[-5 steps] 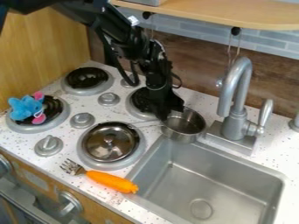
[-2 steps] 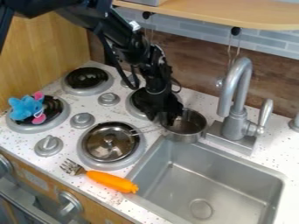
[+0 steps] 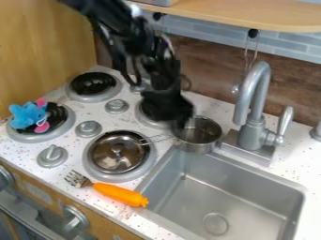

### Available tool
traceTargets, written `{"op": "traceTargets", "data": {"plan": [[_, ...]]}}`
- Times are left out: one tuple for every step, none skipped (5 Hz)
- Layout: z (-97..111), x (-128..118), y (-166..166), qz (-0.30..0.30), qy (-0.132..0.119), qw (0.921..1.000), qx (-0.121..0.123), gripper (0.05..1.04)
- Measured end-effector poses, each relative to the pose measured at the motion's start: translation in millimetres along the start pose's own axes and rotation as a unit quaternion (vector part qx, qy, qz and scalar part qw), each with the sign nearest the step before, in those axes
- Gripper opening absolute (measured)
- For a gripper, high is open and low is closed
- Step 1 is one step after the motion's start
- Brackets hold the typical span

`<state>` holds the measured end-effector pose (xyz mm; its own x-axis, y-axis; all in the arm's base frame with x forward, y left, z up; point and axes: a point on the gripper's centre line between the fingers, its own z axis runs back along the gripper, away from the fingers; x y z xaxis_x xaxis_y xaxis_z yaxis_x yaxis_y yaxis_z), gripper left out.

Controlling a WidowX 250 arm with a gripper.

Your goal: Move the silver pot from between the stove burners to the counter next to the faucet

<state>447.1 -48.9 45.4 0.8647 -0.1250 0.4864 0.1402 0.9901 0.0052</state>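
Speckled worktop [image 3: 72, 145], pot [image 3: 199, 144] by the sink [image 3: 251, 199], gripper [image 3: 179, 124] beside it, can't tell if clenched; pot looks placed, probably just backing off left.

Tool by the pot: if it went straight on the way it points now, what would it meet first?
Most likely the metal pot, at its rim near where the wire handle joins. The tool points down there, though depth is hard to judge; it may be touching.
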Motion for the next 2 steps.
{"op": "traceTargets", "data": {"plan": [[24, 2, 7, -0.006, -0.029, 0.9995, -0.007, 1.005], [40, -5, 11, -0.026, -0.042, 0.9988, -0.004, 1.005]]}}
